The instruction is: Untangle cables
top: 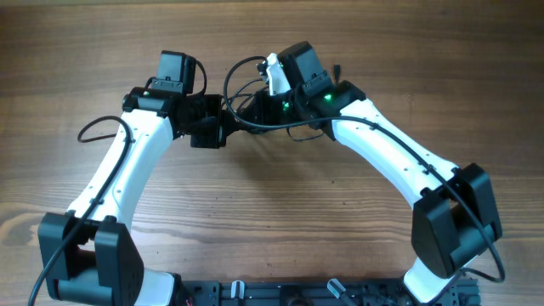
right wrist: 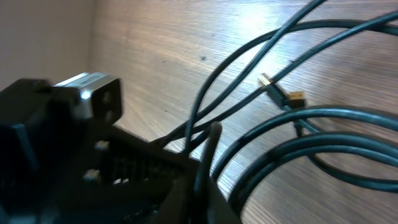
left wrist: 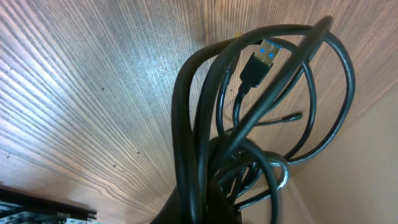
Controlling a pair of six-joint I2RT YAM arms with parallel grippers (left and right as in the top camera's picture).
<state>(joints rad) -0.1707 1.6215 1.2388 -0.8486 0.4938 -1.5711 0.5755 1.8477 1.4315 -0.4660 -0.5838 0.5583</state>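
Wood-grain tabletop (top: 280,204), brown, otherwise bare around the work area.

Item: cables (left wrist: 249,124), thin black cords, bundled in overlapping loops, held up off the surface at the far centre between both arms. One blue-tongued USB plug (left wrist: 260,62) hangs among the loops; a small gold-tipped plug (right wrist: 281,92) shows in the right wrist view.

Left gripper (top: 208,127): jaws pressed together, pinching the bundle at its gathered base.

Right gripper (top: 255,106): jaws closed, apparently on a strand or two beside the left grip.

Step in hand, as judged: both arms gripped on the knot, separation not yet done.

Next move calls for: opening the left gripper to leave the cable in the right one, watching that loops slide free rather than cinch tighter.
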